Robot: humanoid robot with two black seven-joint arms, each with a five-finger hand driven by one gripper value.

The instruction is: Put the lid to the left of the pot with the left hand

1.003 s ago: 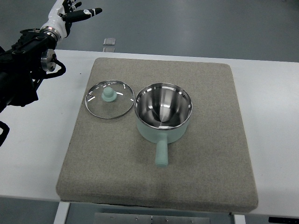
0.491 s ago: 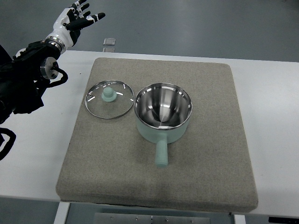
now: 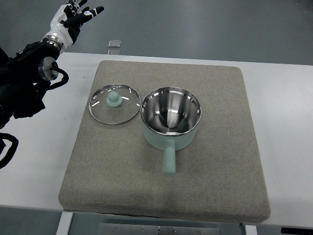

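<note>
round glass lid with mint knob (image 3: 114,104) lies left of mint steel pot (image 3: 171,119) | left hand (image 3: 70,18) stays back (fingers spread, holding nothing) | task looks done

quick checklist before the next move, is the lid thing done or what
1. Lid lies flat on the mat, knob up: ok.
2. Lid is left of the pot: ok.
3. Lid rim clear of the pot rim: cannot tell, they look touching or nearly so.
4. Left robot hand is off the lid, fingers spread, holding nothing: ok.
5. Pot upright, handle toward the robot: ok.
6. Right arm: not in view, cannot tell.
</note>
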